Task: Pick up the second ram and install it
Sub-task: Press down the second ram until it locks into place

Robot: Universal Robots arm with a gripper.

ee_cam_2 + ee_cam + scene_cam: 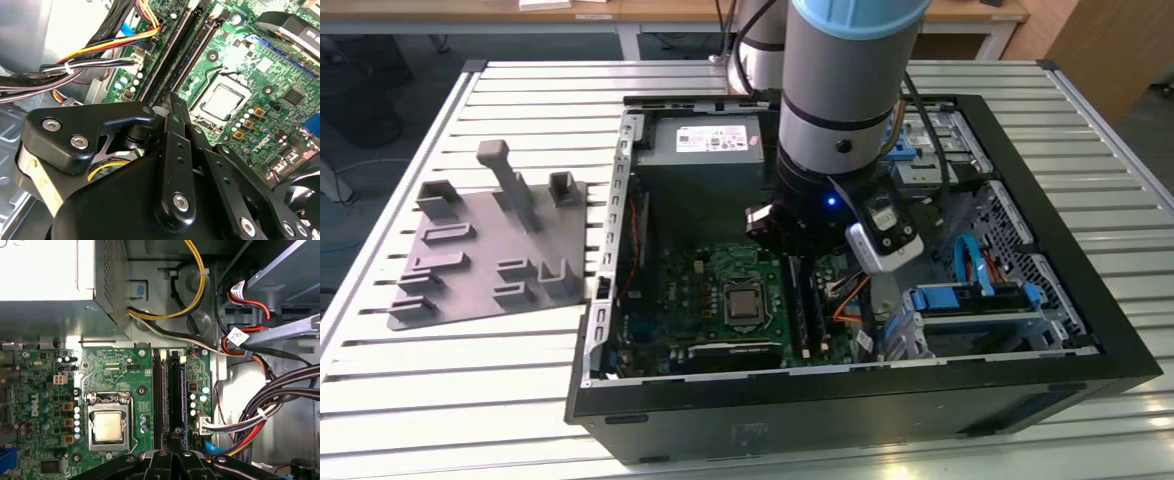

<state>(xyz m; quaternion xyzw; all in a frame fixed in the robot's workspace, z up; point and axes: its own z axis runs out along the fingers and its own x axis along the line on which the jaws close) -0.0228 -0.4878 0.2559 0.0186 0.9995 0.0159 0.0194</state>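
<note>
Already the arm is reaching down into the open computer case, its gripper poised just above the motherboard by the long black slots. In both wrist views the fingers are pressing together on nothing, over the slots. Beyond the fingertips the processor socket is lying uncovered beside the slots.
</note>
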